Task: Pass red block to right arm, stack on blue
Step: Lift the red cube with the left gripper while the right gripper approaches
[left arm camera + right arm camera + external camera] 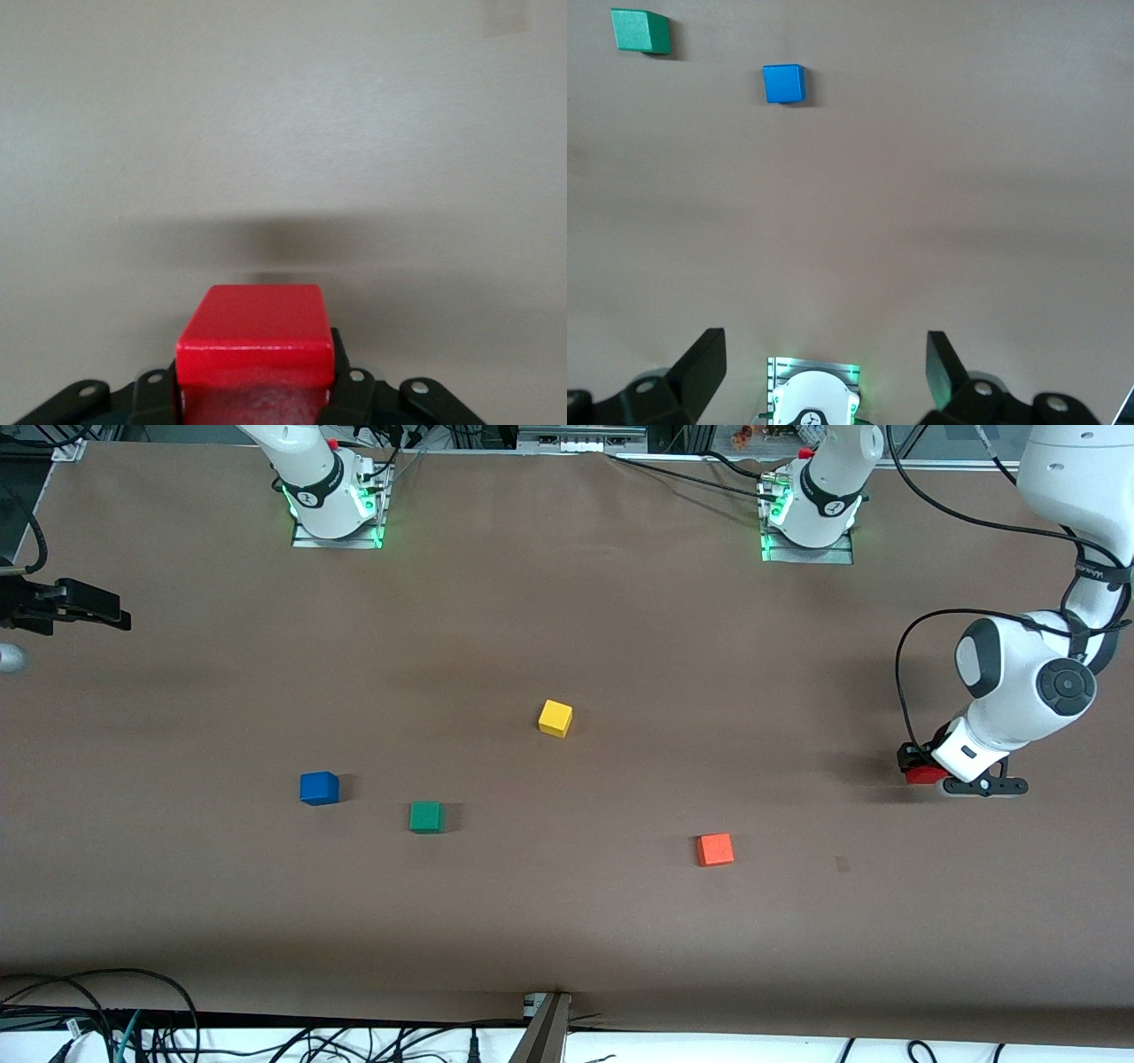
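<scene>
Slippage is the risk: left tool (930, 772) grips the red block (926, 774) low over the counter (567, 921), 3 o'clock of the blue block (319, 788). Right tool (824, 372) waits, fingers spread, empty.

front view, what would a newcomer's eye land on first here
Probably the left pincer low over the table at the left arm's end, shut on the red block. Next, four loose cubes: yellow cube mid-table, with the blue block, green cube and orange cube nearer the camera. The right pincer waits open, raised at the right arm's end.
</scene>
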Tool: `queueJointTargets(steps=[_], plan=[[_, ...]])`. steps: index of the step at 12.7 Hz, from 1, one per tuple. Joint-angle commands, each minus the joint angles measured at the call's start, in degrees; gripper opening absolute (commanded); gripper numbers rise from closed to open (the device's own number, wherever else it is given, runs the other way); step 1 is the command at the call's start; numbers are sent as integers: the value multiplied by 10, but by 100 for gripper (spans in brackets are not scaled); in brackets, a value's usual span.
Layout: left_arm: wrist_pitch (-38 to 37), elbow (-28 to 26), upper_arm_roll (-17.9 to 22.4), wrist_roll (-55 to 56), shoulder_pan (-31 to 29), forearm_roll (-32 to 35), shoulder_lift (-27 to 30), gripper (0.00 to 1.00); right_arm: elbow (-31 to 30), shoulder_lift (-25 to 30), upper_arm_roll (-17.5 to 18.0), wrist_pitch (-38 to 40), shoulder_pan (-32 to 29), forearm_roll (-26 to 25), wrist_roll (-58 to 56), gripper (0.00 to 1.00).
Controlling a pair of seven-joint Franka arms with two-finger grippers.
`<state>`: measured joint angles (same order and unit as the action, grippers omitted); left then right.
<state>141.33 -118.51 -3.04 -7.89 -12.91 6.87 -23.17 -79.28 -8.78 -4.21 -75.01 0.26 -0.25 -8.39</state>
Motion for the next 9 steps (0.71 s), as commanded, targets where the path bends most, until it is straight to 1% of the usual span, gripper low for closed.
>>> queueJointTargets(steps=[1,3,6,8,9], plan=[[-60,35,-20,-77,-5,-44,8,3,10,-5,2,1,3,2,-1,100],[-77,48,-21,-158,-6,-97,8,4,10,-18,2,1,3,2,-2,100],[-123,68,-23,-300,-5,-224,8,4,9,-37,2,2,3,5,1,100],[-152,79,-23,-377,-4,-305,7,4,9,-38,2,2,3,27,7,100],[-152,79,-24,-421,1,-342,4,4,9,-41,2,3,3,47,7,100]])
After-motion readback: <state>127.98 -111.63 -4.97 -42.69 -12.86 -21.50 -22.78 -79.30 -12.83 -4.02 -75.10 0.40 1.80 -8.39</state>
